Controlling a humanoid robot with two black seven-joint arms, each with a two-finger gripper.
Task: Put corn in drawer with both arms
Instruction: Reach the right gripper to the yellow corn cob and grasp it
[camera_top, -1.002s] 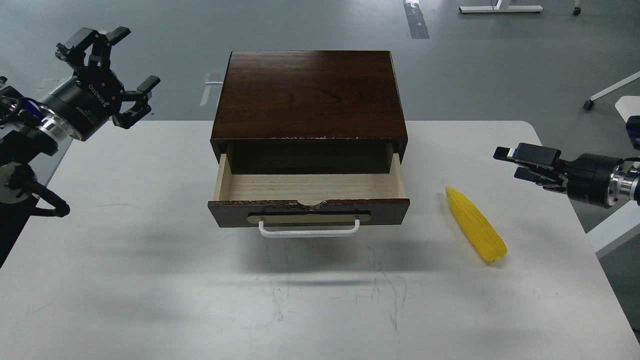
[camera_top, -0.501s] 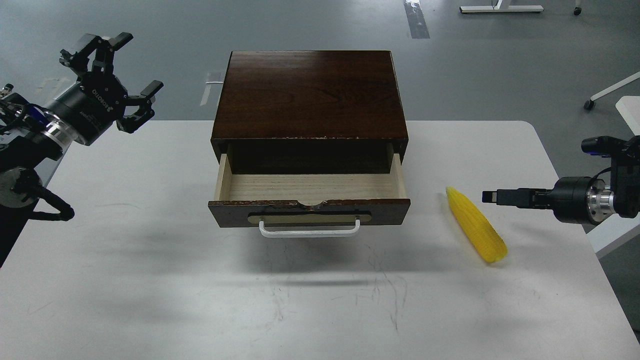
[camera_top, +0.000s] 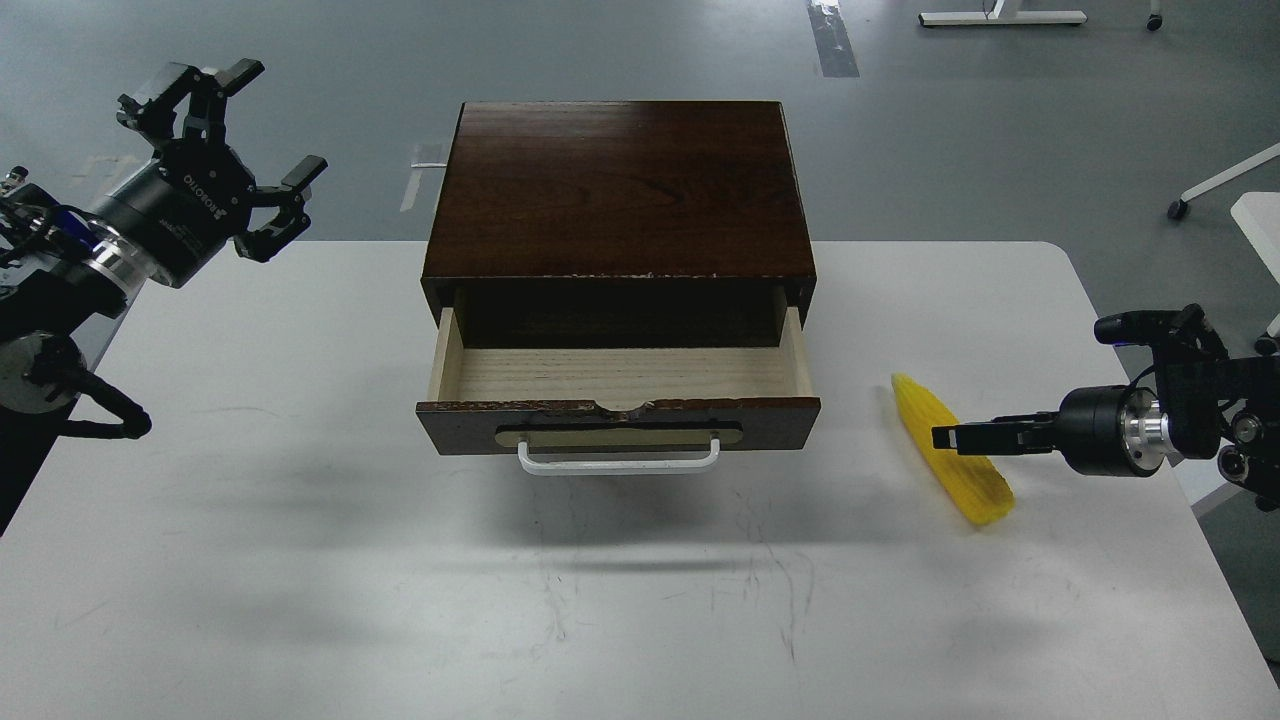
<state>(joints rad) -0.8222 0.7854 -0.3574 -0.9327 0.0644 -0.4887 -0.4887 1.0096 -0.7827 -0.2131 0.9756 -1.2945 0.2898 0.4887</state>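
The yellow corn (camera_top: 975, 488) lies on the white table (camera_top: 300, 560), right of the drawer, with its thin end pointing away from me. The drawer (camera_top: 615, 376) of the dark brown box (camera_top: 620, 190) is pulled open, and its pale wood interior is empty. My right gripper (camera_top: 948, 437) comes in from the right, low over the middle of the corn. It is seen edge-on, so its fingers cannot be told apart. My left gripper (camera_top: 232, 135) is open and empty, held high above the table's far left corner.
The drawer's white bar handle (camera_top: 618, 462) faces me. The table's right edge runs some way right of the corn, and a white furniture part (camera_top: 1258, 210) and a chair leg stand beyond it. Grey floor lies behind the box.
My right gripper has come down and to the left, from above the table's right edge to over the corn. The left gripper has barely shifted. The corn and drawer have not moved.
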